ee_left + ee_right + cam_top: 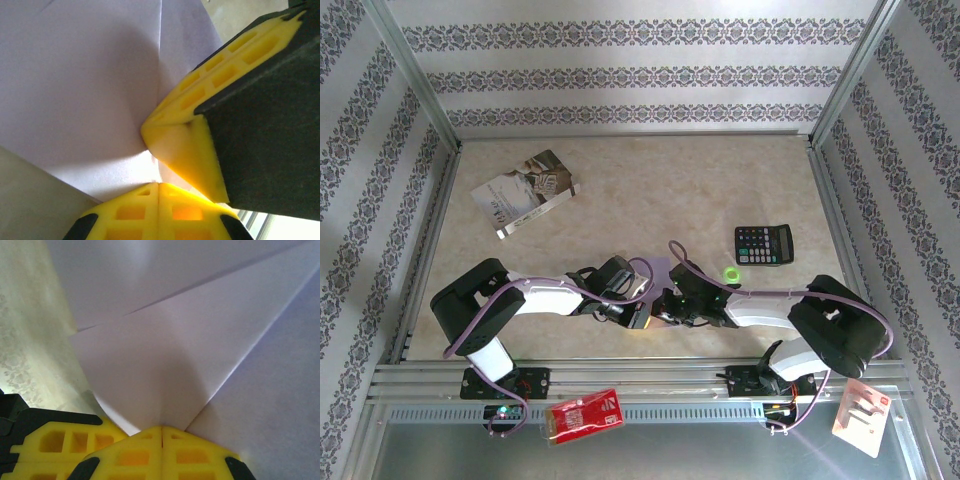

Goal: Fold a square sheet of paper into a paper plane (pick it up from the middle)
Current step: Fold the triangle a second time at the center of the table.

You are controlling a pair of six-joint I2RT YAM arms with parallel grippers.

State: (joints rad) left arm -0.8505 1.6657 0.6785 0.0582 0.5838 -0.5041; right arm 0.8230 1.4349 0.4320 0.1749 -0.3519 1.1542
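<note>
desk (650,190): beige, marbled | booklet (525,192): far left | sheet of paper (175,355): lilac, creased, near-centre between both arms | calculator (764,244): right side | left jaws: pressed together, pinching sheet of paper | right jaws: likewise, just beside left jaws

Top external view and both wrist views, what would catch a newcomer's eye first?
The two arms meet at the near middle of the table, with the left tool and right tool both shut on the creased pale lilac square sheet of paper. In the wrist views it runs into their yellow fingertips. Next come the black calculator on the right and the grey-white printed booklet at the far left.
</note>
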